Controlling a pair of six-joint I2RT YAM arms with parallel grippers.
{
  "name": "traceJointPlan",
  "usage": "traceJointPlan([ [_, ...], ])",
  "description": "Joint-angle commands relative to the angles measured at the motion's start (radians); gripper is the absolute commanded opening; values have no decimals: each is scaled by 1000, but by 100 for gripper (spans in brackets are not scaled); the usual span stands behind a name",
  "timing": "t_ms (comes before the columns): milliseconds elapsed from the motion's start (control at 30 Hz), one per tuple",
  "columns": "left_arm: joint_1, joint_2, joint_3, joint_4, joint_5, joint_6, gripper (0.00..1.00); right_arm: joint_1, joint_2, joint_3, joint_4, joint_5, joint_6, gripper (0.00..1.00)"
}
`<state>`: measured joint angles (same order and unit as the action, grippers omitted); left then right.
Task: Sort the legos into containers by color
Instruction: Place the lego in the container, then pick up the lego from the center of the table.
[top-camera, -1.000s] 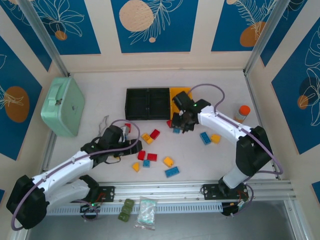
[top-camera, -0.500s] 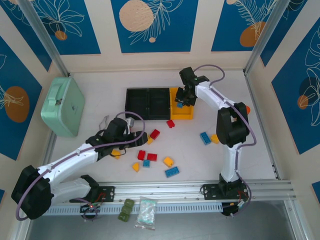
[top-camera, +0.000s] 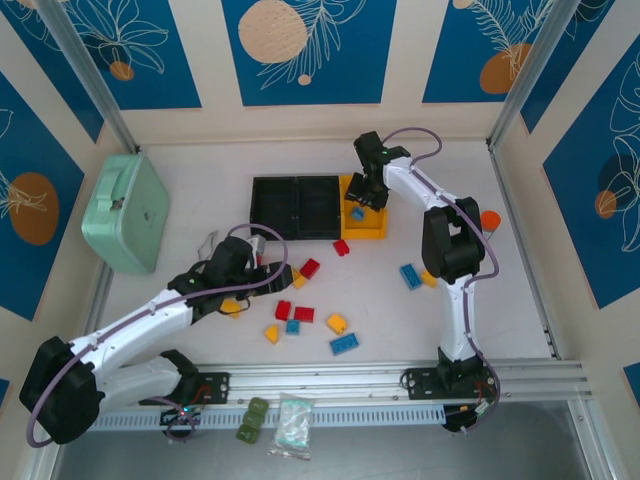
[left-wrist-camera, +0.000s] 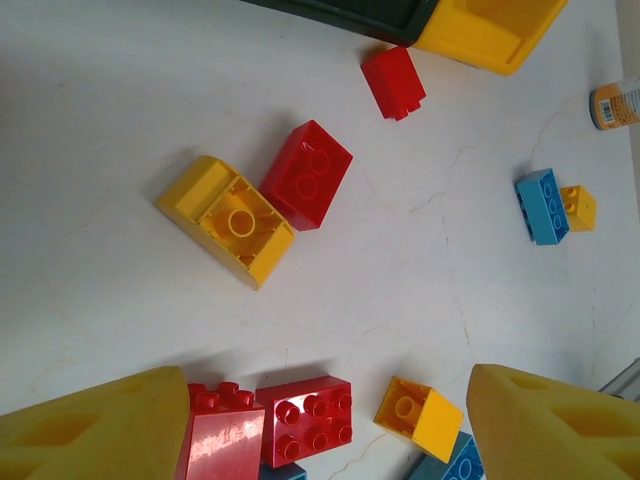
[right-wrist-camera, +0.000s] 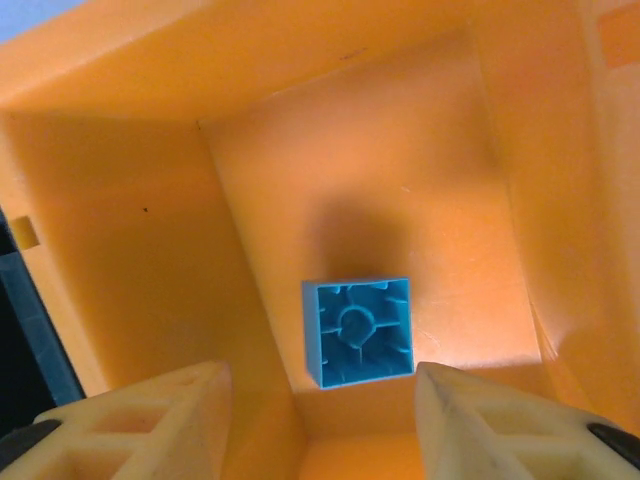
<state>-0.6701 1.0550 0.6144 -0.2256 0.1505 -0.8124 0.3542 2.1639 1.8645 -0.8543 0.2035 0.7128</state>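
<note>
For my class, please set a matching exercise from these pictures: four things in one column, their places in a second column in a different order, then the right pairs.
Things
1. blue lego in the right wrist view
2. mint green case
3. orange-capped bottle
4. clear plastic bag

Places
A. near the table's right edge
B. beside the olive green blocks
C. inside the yellow-orange bin
D. at the table's left side

Pairs: 1-C, 2-D, 3-A, 4-B
</note>
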Motion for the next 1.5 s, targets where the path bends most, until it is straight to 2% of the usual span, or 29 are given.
traceJointPlan([
  [0, -10, -19, 0, -32, -23, -8, 74, 11, -32, 24, -43, 20, -2, 52],
  [200, -11, -31, 27, -108, -51, 6, 74, 36, -253, -134, 14, 13, -32, 52],
  [333, -11, -31, 50, -193, -72, 16, 74, 56, -428, -318, 74, -17, -56, 52],
  [467, -11, -35, 58, -259, -94, 12, 73, 85, -598, -506, 130, -53, -69, 57],
  [767, -11, -16, 55, -280, -87, 10, 69, 147, -827, -782, 158, -73, -53, 61],
  [1000, -23, 20, 47, -273, -67, 17, 68, 174, -884, -902, 141, -21, -13, 64],
  [1200, -44, 38, 30, -273, -71, 12, 67, 226, -915, -988, 164, -43, 28, 64],
  [1333, -52, 34, 3, -257, -64, -1, 67, 293, -887, -1012, 207, -33, 37, 64],
  [1467, -55, 40, -16, -234, -57, -6, 67, 333, -823, -1008, 308, 34, -17, 65],
])
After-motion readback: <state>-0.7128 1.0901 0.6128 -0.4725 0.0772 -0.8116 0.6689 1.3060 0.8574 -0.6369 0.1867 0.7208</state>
